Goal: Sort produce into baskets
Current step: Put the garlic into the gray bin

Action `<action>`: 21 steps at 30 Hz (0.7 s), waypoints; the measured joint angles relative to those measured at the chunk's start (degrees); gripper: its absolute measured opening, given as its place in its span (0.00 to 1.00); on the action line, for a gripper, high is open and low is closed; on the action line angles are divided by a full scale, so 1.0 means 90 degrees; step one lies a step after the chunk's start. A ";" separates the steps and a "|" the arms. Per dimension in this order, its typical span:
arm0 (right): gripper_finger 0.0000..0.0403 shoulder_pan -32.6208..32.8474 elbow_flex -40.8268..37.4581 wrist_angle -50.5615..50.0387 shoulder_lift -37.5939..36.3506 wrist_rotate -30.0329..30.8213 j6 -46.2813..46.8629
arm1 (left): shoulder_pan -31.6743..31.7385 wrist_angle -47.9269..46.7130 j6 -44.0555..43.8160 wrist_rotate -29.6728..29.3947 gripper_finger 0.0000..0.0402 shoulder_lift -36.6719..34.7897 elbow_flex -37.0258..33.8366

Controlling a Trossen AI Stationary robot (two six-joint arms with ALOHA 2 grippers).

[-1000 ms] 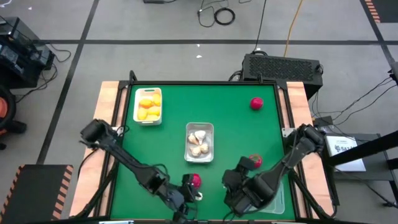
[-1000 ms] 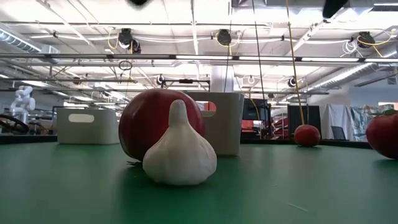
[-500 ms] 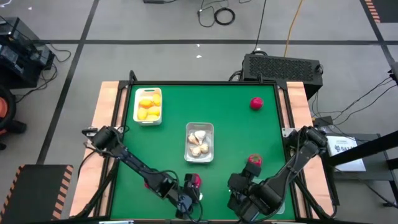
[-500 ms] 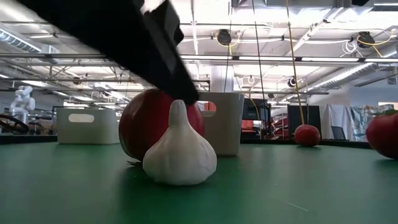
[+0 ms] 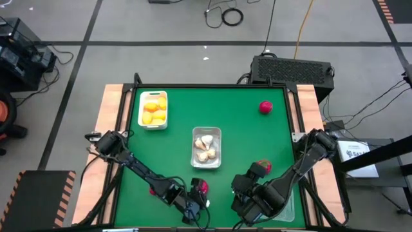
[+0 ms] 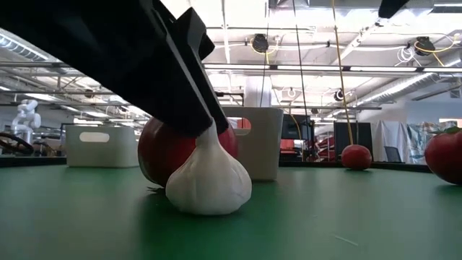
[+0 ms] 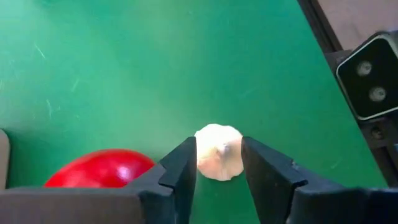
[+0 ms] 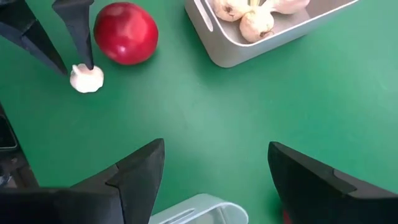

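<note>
From above, the left gripper (image 5: 195, 207) hung at the table's near edge over a garlic bulb (image 5: 205, 203) beside a red piece (image 5: 202, 187). At table height, the off-white bulb (image 6: 208, 182) stood stem-up (squat, smooth). The left wrist showed fingers (image 7: 181, 167) straddling it, contact uncertain. The right gripper (image 8: 214, 168) waited spread.

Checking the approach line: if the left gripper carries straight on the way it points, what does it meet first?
The garlic bulb: it already sits between the fingers of the left gripper, with green table beneath. The red piece lies beside that line, probably missed.
</note>
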 joint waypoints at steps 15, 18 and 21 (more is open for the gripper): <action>0.69 -0.0153 0.0000 0.0001 0.0000 0.0000 -0.0401 | 0.0024 0.0182 -0.0047 0.0165 0.22 0.0064 -0.0002; 0.69 -0.0153 0.0000 0.0001 0.0000 0.0005 -0.0410 | 0.0024 0.0168 -0.0047 0.0168 0.20 0.0064 -0.0002; 0.69 -0.0161 0.0000 0.0001 0.0000 0.0005 -0.0410 | 0.0024 0.0179 -0.0047 0.0168 0.18 0.0064 -0.0002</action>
